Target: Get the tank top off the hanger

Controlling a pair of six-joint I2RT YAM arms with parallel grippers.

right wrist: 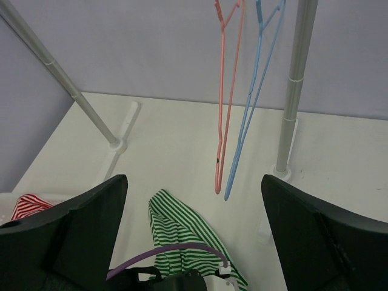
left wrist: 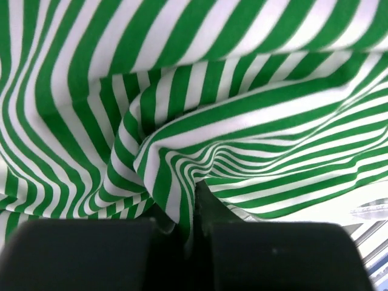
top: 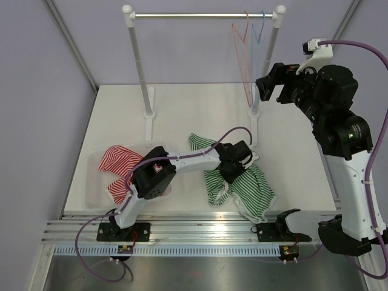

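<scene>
Green-striped tank top (top: 257,191), one; red-striped top (top: 115,159), one; hangers (right wrist: 221,121), two.

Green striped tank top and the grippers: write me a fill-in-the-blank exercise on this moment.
1. The left gripper is ___ on the green striped tank top.
2. The right gripper is ___ and holds nothing.
3. The pink hanger and blue hanger hang on the rail with ___ garments on them.
4. The garment in the bin has white and ___ stripes.
Missing words: shut; open; no; red.
</scene>
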